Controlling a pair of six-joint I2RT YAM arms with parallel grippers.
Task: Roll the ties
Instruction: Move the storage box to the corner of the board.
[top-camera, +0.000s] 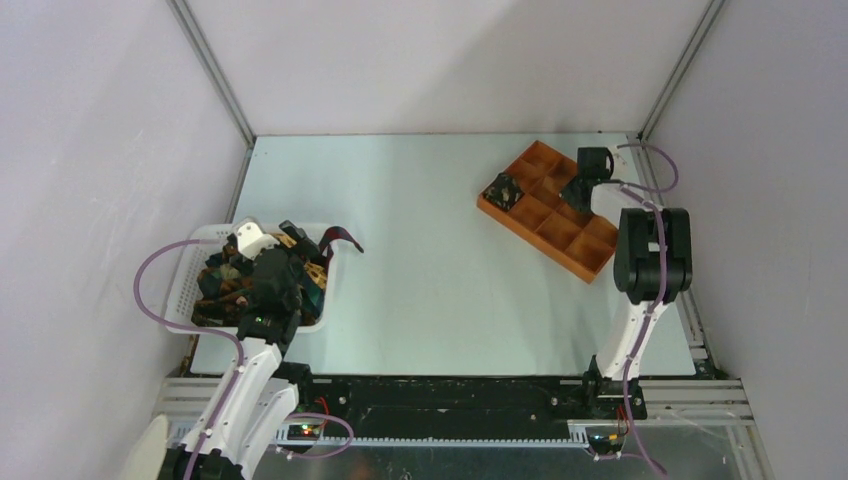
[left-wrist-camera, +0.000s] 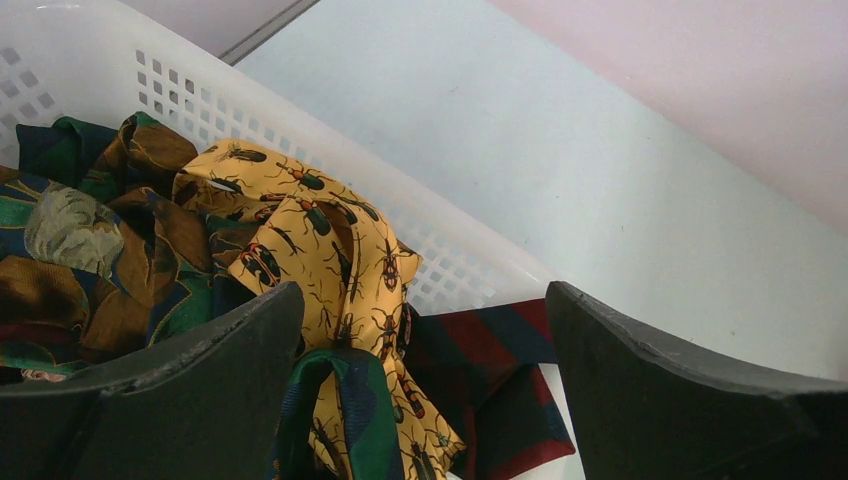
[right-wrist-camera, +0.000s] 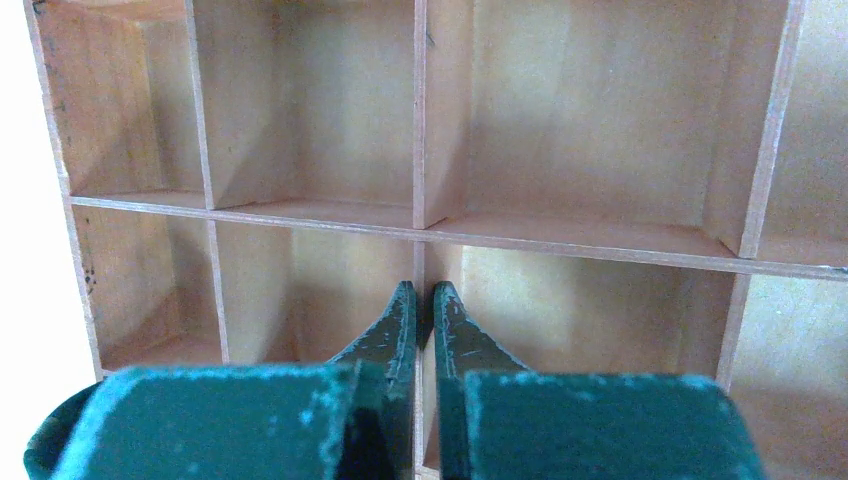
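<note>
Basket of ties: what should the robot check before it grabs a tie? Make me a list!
1. Left gripper open over the white basket: ok.
2. Yellow tie lying on top: ok.
3. Yellow tie free of the others: cannot tell.
4. Maroon tie fully inside the basket: not ok, it hangs over the rim.
5. Right gripper closed and empty above the tray: not ok, it grips a tray divider.
6. Rolled tie sitting in a tray compartment: ok.
</note>
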